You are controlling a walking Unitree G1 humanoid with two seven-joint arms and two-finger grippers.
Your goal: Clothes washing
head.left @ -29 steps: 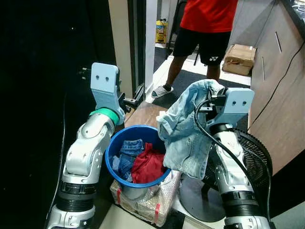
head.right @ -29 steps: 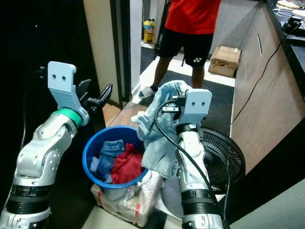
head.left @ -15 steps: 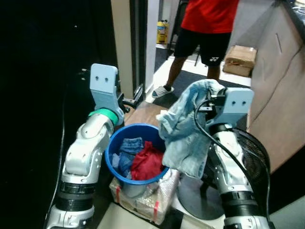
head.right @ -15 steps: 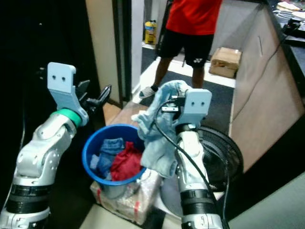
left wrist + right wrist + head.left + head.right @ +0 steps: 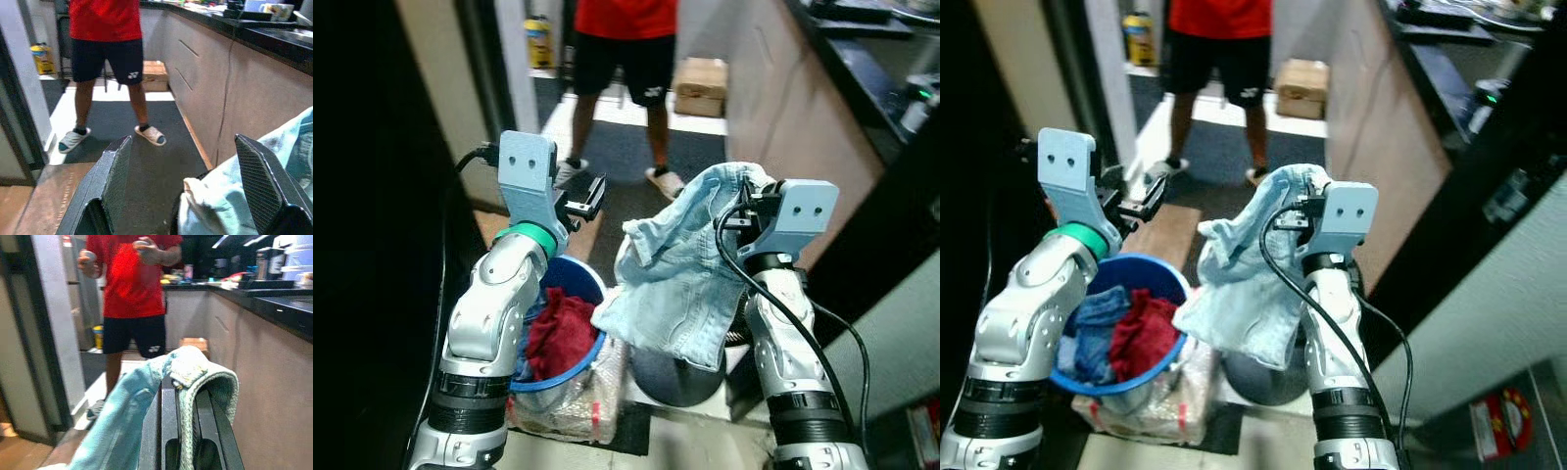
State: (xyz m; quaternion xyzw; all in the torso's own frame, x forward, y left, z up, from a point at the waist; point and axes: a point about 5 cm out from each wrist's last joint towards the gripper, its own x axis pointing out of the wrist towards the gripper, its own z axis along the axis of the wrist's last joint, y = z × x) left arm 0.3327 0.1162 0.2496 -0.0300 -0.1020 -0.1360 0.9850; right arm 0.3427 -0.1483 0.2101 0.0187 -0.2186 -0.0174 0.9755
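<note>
My right gripper (image 5: 745,203) is raised at chest height and shut on a light blue denim garment (image 5: 677,284), which drapes over its fingers (image 5: 169,417) and hangs down to the left. Below it on the left stands a blue laundry basket (image 5: 594,286) holding a red cloth (image 5: 558,328) and denim pieces (image 5: 1092,328). My left gripper (image 5: 588,197) is held up above the basket, open, with nothing between its fingers (image 5: 115,171).
A person in a red shirt and black shorts (image 5: 617,49) stands ahead on the dark mat. A cardboard box (image 5: 700,86) sits by the brown counter cabinets (image 5: 773,108) on the right. A bubble-wrapped bundle (image 5: 568,401) lies under the basket, next to a dark fan base (image 5: 671,377).
The whole picture has swung: the camera has turned right, bringing the counter into view. Both arms keep their pose, and the garment stays in the right gripper.
</note>
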